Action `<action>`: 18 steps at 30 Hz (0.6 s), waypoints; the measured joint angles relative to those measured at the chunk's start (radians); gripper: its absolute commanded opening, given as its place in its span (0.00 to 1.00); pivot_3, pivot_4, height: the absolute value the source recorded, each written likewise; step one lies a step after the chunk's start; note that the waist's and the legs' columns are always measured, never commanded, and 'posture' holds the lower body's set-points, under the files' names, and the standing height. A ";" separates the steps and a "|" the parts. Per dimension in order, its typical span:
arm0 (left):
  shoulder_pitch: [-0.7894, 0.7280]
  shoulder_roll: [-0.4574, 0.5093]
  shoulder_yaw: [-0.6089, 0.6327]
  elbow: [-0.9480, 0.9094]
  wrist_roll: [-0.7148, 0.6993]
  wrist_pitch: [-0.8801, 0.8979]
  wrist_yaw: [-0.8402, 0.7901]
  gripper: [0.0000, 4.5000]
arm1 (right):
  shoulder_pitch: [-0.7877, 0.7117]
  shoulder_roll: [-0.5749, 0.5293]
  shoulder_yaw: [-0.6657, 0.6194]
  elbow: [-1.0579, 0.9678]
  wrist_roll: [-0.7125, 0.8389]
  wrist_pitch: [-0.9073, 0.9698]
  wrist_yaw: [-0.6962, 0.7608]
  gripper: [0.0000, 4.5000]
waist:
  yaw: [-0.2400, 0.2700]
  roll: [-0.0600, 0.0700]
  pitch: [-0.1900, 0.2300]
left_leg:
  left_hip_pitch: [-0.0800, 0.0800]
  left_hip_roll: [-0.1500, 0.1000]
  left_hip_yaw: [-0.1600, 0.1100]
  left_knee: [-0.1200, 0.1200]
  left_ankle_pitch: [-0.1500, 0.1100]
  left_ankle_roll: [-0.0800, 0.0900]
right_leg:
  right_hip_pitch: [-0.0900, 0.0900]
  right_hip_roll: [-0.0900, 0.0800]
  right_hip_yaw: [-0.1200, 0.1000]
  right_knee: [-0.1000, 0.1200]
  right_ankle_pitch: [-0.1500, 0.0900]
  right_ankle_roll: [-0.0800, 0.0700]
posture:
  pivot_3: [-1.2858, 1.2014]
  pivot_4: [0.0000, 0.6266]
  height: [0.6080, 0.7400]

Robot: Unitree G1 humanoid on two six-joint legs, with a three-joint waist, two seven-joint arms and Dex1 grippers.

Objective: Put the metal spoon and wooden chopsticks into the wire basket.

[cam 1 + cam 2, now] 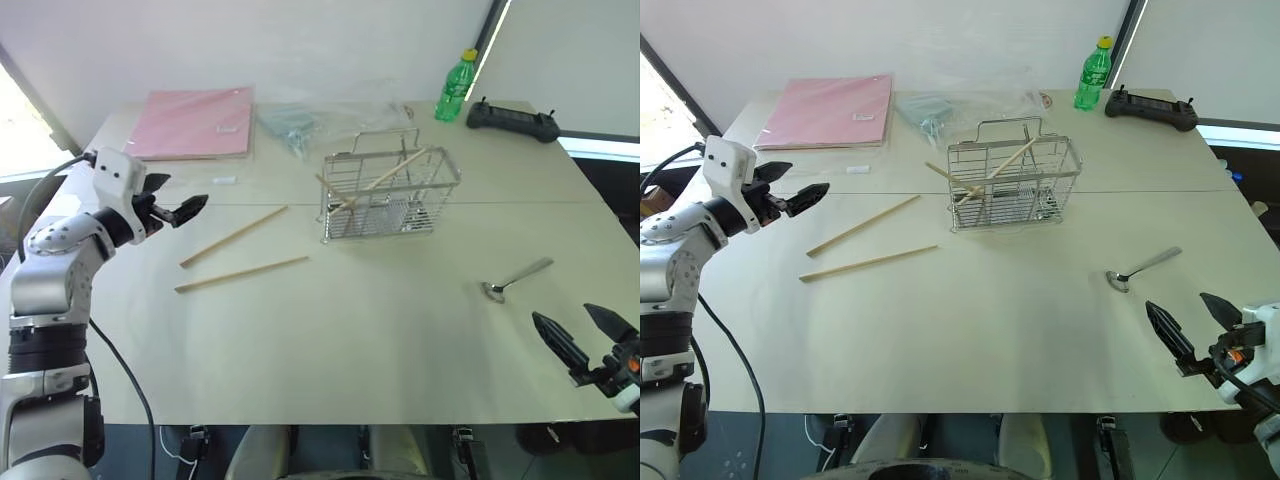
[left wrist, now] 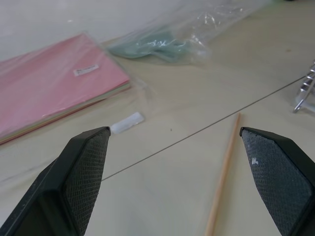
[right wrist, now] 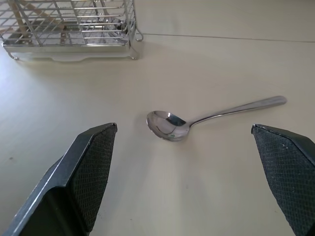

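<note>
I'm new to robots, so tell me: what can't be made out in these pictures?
- Wire basket: top cut off by the right wrist view's edge.
- Green bottle: label too small to read.
- Clear bag: crumpled plastic blurs its greenish contents.
- Pink folder: label unreadable.

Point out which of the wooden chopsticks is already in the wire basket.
The chopstick leaning diagonally inside the wire basket, poking out through its bars. The other two chopsticks lie flat on the table to the basket's left.
</note>
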 measured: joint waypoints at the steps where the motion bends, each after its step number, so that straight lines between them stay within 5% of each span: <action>1: -0.001 0.000 -0.002 0.004 0.004 0.000 0.003 0.99 | -0.001 0.000 0.000 0.000 0.000 0.000 0.000 1.00 | 0.000 0.000 0.000 | 0.000 0.000 0.000 0.000 0.000 0.000 | 0.000 0.000 0.000 0.000 0.000 0.000 | 0.52 0.24 0.76; 18: -0.012 0.000 -0.010 0.012 0.005 0.019 -0.030 0.99 | -0.029 -0.009 0.000 0.001 0.005 0.014 -0.011 1.00 | 0.000 0.000 0.000 | 0.000 0.000 0.000 0.000 0.000 0.000 | 0.000 0.000 0.000 0.000 0.000 0.000 | 0.52 0.24 0.76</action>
